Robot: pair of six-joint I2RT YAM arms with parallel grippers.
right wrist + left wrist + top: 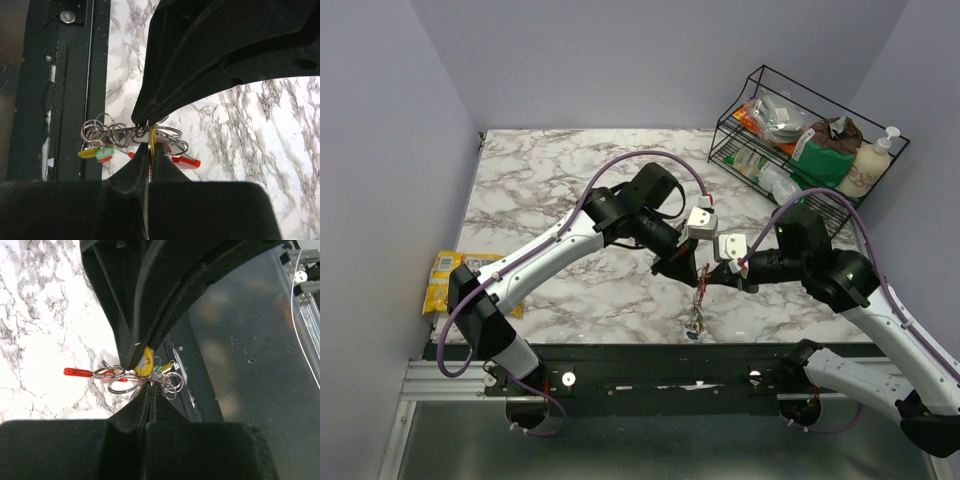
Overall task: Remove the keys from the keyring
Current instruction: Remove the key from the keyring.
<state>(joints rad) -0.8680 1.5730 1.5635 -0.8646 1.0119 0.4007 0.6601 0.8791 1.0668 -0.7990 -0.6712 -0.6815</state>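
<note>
surface (570, 180): white marble, spread beneath both tools.
left tool (677, 266): fingers pressed together, clamped on the keys (146, 362) at a yellow tag head.
right tool (717, 279): tip to tip with the left tool, fingers closed on the same bunch, a yellow edge showing between them.
keyring (185, 161): red part juts sideways just past the fingertips.
keys: the rest dangle on small split rings below both tools, a small blue tag lowest.
</note>
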